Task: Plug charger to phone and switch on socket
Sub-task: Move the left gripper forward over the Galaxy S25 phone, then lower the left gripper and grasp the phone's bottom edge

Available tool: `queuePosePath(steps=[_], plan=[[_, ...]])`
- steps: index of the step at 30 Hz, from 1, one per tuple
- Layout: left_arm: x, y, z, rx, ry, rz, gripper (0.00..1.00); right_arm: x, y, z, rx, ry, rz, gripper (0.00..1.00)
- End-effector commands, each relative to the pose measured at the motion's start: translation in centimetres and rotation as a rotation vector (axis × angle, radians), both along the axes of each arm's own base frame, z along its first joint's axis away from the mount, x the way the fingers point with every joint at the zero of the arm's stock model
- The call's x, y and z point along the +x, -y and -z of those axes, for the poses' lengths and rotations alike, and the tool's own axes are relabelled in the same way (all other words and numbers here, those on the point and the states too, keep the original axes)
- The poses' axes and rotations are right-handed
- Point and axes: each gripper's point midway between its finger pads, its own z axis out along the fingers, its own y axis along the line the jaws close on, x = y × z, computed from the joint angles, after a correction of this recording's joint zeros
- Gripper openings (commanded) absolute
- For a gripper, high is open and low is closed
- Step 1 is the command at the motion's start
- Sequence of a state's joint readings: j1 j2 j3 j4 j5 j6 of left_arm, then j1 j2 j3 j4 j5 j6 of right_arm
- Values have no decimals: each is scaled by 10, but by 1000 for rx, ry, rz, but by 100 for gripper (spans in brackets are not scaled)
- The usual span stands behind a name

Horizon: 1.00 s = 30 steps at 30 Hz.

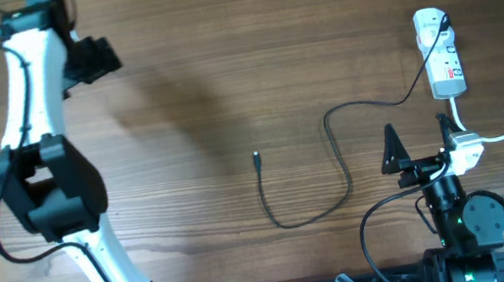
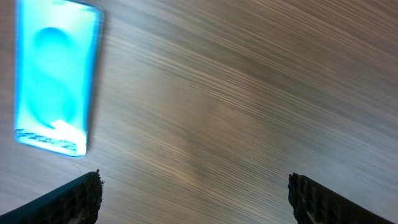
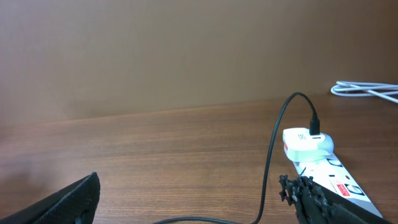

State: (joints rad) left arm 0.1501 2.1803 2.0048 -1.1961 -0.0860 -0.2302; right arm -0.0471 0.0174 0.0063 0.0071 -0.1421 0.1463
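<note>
Charger loose on the table, plug tip free mid-table, far end at the adapter on the socket. Opening step by the look of it: nothing grasped yet. Left gripper spread wide, empty, over bare wood, phone outside the jaws. Right gripper equally wide, empty, just beside the socket. Next, probably: the left gripper moves onto the phone.
</note>
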Motion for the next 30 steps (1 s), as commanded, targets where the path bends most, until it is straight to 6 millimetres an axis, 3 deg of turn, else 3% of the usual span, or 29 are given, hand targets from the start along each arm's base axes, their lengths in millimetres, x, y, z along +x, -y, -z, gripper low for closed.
queuePosePath(steps=[1,7,13,21,30], plan=[[-10,-49,3,17,-8,-114,100,-1,-3,-3,13,11,-16,100],[-30,-104,4,15,-9,-240,100,-1,-3,-3,12,11,-16,100],[-45,-136,4,15,-10,-314,100,-1,-3,-3,13,11,-16,100],[-49,-145,10,16,-5,-334,100,-1,-3,-3,12,11,-16,100],[-46,-146,44,22,11,-334,100,-1,-3,-3,13,11,-16,100]])
